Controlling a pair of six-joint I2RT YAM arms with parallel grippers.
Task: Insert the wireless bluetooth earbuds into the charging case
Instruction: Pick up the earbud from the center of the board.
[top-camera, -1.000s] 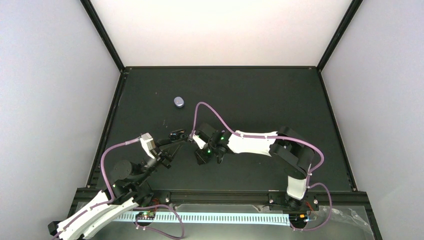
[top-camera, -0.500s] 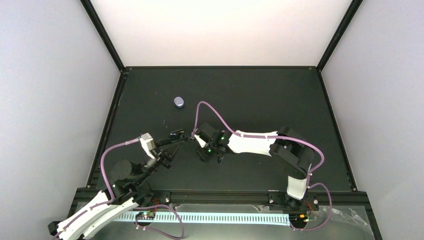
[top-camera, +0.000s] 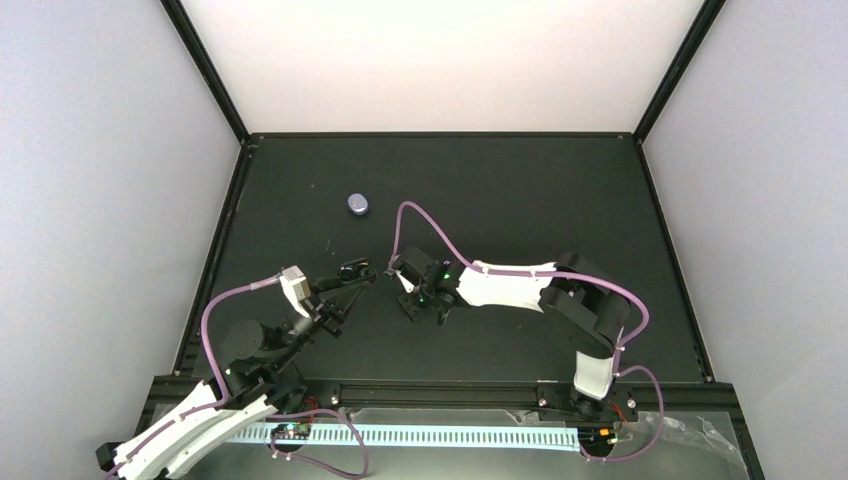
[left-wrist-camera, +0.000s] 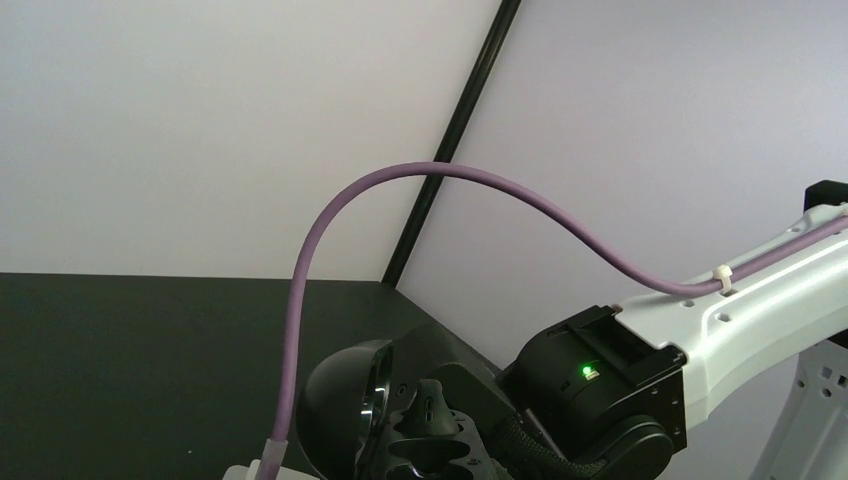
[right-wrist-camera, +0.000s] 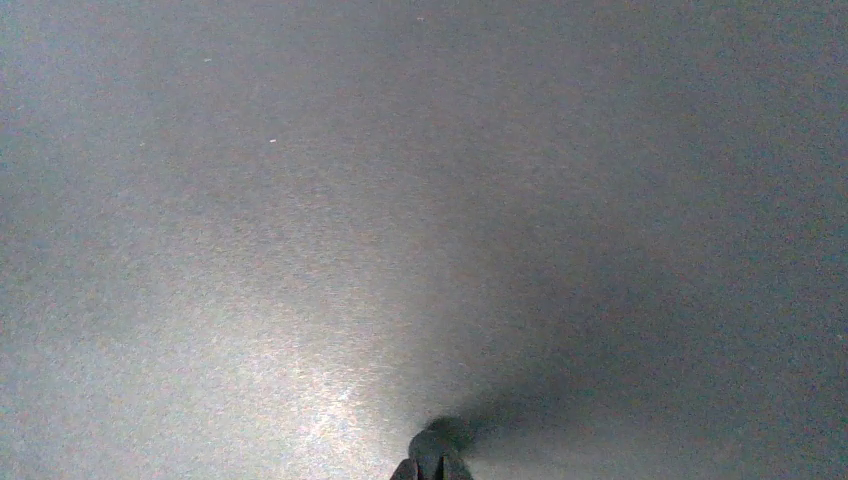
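One second brought the right gripper (right-wrist-camera: 431, 466) nearly pinched together, perhaps on an earbud, I cannot tell, beside the left gripper (top-camera: 360, 275) clenching a black oval piece (top-camera: 350, 268); the charging case (top-camera: 357, 204) lies well apart.

Right gripper (top-camera: 411, 297) has been shifted slightly right, widening the gap to the left gripper (top-camera: 364, 277). Its dark outline is seen more compact than a second ago, with the fingertips (right-wrist-camera: 410, 470) drawn close together. Purple cable (top-camera: 425, 222) has been raised and carried slightly right with the wrist.
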